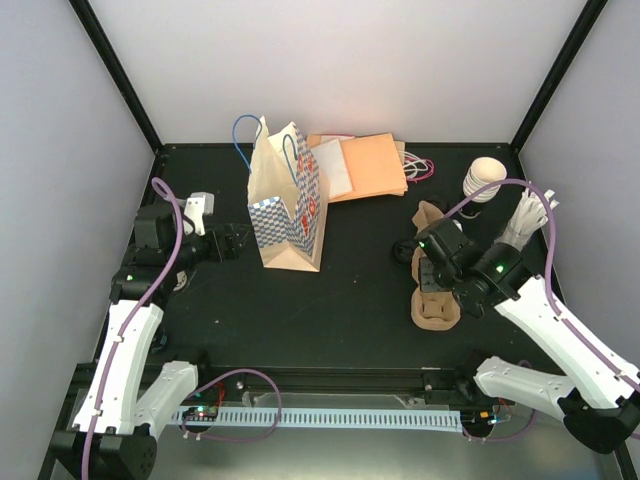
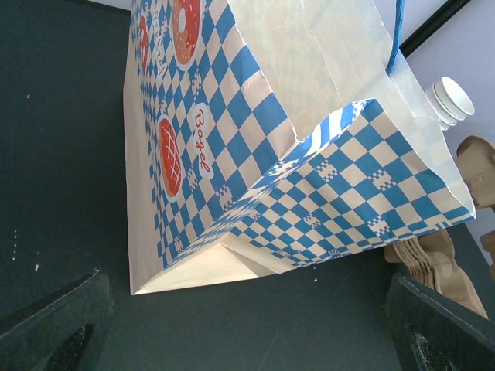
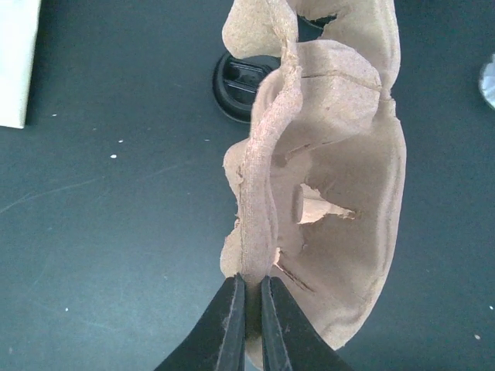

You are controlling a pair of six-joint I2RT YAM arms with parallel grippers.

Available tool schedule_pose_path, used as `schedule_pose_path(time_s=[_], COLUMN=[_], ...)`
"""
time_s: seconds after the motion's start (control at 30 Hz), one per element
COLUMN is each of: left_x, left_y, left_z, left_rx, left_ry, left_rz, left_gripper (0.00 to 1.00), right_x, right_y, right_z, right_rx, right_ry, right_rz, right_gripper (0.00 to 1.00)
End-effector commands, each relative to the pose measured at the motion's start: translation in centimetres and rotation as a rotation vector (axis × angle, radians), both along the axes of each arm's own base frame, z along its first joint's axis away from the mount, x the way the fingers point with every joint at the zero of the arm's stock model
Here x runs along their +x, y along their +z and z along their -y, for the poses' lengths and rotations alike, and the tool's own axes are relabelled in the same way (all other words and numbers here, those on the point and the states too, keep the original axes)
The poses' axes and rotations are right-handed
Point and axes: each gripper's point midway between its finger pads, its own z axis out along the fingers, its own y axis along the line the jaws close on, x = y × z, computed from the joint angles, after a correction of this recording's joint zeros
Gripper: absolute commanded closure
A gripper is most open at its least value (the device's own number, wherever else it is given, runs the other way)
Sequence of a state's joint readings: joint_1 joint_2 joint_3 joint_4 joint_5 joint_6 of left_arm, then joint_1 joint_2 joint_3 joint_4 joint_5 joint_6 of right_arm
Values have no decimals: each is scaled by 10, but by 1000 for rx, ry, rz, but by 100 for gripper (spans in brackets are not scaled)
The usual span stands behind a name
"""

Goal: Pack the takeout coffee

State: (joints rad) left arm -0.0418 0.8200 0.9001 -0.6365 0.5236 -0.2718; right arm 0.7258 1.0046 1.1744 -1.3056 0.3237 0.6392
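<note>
A: Light?
B: Bright, even, from overhead. Washed-out glow on back wall (image 1: pixel 340 60), esp. centre; only a soft, short shadow beside bag (image 1: pixel 288 200).
A: Sharpness?
B: Overhead view OK, slightly soft. Left wrist cam: crisp on bag print, blurry on fingers (image 2: pixel 54 325) in bottom corners. Right wrist cam: sharp on carrier (image 3: pixel 340 178), shows dust specks on dark table (image 3: pixel 116 232).

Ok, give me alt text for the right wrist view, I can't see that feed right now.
The right gripper is shut on the rim of a brown moulded-pulp cup carrier that stretches away from it over the dark table. A round black lid peeks out behind the carrier's left edge.
</note>
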Motion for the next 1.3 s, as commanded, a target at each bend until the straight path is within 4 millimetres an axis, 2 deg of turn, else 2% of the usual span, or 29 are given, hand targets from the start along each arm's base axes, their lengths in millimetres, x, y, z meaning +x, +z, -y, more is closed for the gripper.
schedule_pose_path(time_s=[0.0,0.17,0.4,0.67,0.97,1.0,1.07,1.17,1.27], left_x=[-2,-2,-1,-1,-1,-1,-2,-1,-1], left_y=[16,17,19,20,22,22,22,23,24], left_z=[2,1,1,0,-1,-1,-1,-1,-1], left_rx=[1,3,7,11,17,18,18,18,19], left_ry=[-14,-9,-5,-3,0,0,1,1,2], left_rz=[44,45,46,45,45,44,42,46,46], left_gripper=[1,1,1,1,1,1,1,1,1], right_x=[2,-5,-22,-32,-44,-45,-47,-47,-45], right_y=[17,19,0,-44,-82,-85,-87,-83,-74], right_z=[-17,-50,-94,-124,-153,-155,-158,-160,-162], right_rx=[82,194,251,153,-17,-29,-34,-25,-3], right_ry=[84,223,373,406,479,486,503,513,522], right_rz=[39,9,-54,-89,-111,-116,-121,-109,-77], right_gripper=[90,92,93,93,92,90,79,50,47])
